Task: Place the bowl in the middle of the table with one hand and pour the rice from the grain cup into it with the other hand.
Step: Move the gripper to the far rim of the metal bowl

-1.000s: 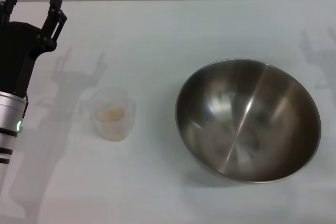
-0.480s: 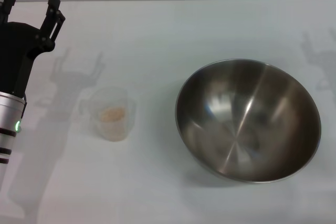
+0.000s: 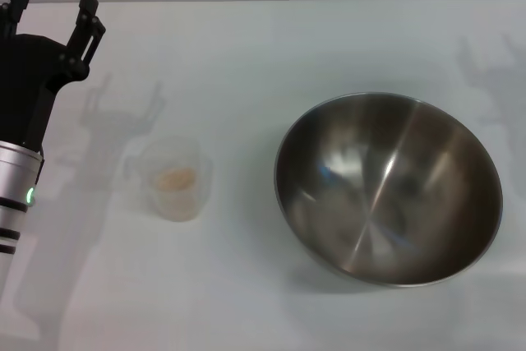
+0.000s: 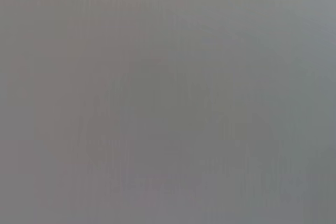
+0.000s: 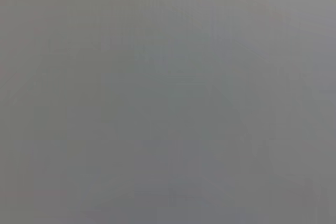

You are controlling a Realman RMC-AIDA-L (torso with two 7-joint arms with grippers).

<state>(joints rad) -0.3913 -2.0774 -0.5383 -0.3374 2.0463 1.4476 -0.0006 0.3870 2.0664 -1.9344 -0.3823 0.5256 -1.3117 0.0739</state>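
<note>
Left pincer [image 3: 49,6] hovers spread wide and empty, well apart from grain cup [image 3: 173,177] holding rice [image 3: 175,178]; bowl [image 3: 388,188] sits on surface [image 3: 246,63]; right pincer seemingly out of view.

White table [image 3: 271,47] with grain cup [image 3: 174,177] and bowl [image 3: 388,187].

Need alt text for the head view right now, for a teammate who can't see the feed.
A steel bowl sits empty on the right of the white table; a clear grain cup with a little rice stands left of it. The left hand hovers open at the far left, holding nothing.
</note>
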